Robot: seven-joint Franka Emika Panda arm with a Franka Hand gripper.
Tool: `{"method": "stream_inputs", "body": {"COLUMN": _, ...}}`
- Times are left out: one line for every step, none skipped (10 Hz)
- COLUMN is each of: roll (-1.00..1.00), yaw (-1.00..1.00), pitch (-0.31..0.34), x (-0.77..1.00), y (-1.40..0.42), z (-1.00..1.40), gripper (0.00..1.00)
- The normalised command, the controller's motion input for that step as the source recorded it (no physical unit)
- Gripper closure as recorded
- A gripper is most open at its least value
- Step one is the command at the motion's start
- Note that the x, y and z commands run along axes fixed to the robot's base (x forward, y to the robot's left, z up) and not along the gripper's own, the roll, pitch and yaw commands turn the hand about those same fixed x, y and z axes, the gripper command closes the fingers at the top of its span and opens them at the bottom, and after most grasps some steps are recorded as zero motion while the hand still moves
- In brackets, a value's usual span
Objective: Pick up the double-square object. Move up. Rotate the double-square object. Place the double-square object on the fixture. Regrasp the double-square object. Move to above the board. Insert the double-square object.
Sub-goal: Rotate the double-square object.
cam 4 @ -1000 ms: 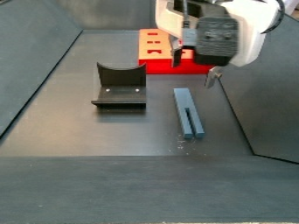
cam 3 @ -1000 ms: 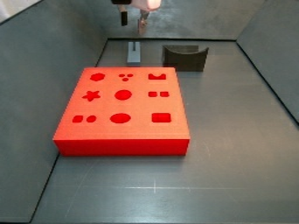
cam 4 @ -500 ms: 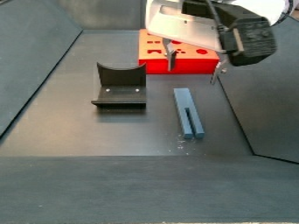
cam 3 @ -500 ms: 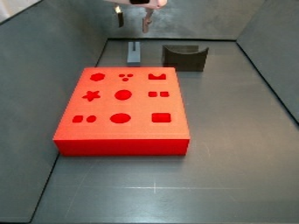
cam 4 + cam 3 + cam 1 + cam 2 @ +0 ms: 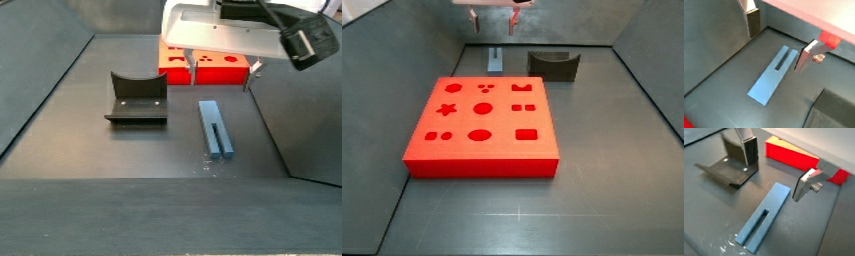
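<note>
The double-square object (image 5: 214,127) is a slim blue-grey bar with a slot, lying flat on the grey floor; it also shows in a side view (image 5: 498,58) and in both wrist views (image 5: 767,82) (image 5: 774,198). My gripper (image 5: 221,78) hangs open well above it, holding nothing, at the top edge in a side view (image 5: 496,14). Its fingers (image 5: 753,21) (image 5: 803,184) stand wide apart, to either side of the bar's one end. The dark fixture (image 5: 136,97) (image 5: 553,63) (image 5: 727,165) stands beside the bar. The red board (image 5: 482,115) (image 5: 794,155) lies flat.
Sloping grey walls (image 5: 47,70) enclose the floor on all sides. In a side view the board (image 5: 175,61) is partly hidden behind my gripper's body. The bar lies between the fixture and a side wall (image 5: 301,130).
My gripper has turned about its wrist, so its fingers now show side by side. The bar, fixture and board have not moved.
</note>
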Motion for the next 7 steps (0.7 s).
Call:
{"method": "stream_inputs", "body": {"roll": 0.0, "yaw": 0.71, "pitch": 0.0, "x": 0.03, "y": 0.0, "z": -0.03, "gripper": 0.0}}
{"method": "stream_inputs", "body": {"roll": 0.0, "yaw": 0.36, "pitch": 0.0, "x": 0.03, "y": 0.0, "z": -0.03, "gripper": 0.0}}
{"method": "stream_inputs", "body": {"roll": 0.0, "yaw": 0.23, "pitch": 0.0, "x": 0.03, "y": 0.0, "z": -0.03, "gripper": 0.0}}
{"method": "stream_inputs", "body": {"roll": 0.0, "yaw": 0.0, "pitch": 0.0, "x": 0.0, "y": 0.0, "z": -1.0, "gripper": 0.0}}
{"method": "stream_inputs", "body": {"roll": 0.0, "yaw": -0.04, "pitch": -0.008, "x": 0.01, "y": 0.0, "z": -1.0, "gripper": 0.0}}
{"method": "stream_inputs", "body": {"roll": 0.0, "yaw": -0.04, "pitch": -0.027, "x": 0.02, "y": 0.0, "z": -1.0, "gripper": 0.0}}
{"method": "stream_inputs", "body": {"roll": -0.02, "yaw": -0.03, "pitch": -0.036, "x": 0.02, "y": 0.01, "z": -1.0, "gripper": 0.0}}
